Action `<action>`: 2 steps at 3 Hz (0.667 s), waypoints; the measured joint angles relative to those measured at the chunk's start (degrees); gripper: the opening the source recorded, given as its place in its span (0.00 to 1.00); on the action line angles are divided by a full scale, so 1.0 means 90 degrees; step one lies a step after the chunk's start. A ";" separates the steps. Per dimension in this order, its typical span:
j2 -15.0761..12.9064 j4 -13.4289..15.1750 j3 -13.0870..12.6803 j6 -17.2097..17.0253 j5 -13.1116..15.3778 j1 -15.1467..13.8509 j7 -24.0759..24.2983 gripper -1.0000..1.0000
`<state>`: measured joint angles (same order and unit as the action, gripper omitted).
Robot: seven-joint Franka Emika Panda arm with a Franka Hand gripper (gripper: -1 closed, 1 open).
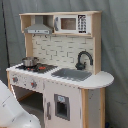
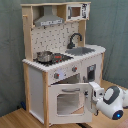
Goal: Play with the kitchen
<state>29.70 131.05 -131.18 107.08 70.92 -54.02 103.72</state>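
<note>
Standing upright, the kitchen [image 2: 62,65] fronts the gripper [image 2: 95,95], whose finger state I cannot tell.

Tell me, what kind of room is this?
Probably a robot test room, not a real kitchen: a white and light-wood toy play kitchen stands on a wooden floor before a grey curtain, beside a white robot arm.

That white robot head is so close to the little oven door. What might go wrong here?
Two risks, judging by the second exterior view. The white robot gripper sits right at the edge of the hinged white oven door of the white and light-wood toy kitchen, so a careless push may strain the hinge or shove the whole toy. A jolt might also slide the small silver pot off the black stovetop.
</note>
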 joint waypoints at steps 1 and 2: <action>-0.0001 -0.0277 -0.0064 -0.0226 -0.0403 -0.0058 -0.0239 0.00; -0.0001 -0.0304 -0.0064 -0.0227 -0.0407 -0.0060 -0.0267 1.00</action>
<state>29.69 128.31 -131.76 105.03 67.25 -54.56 101.31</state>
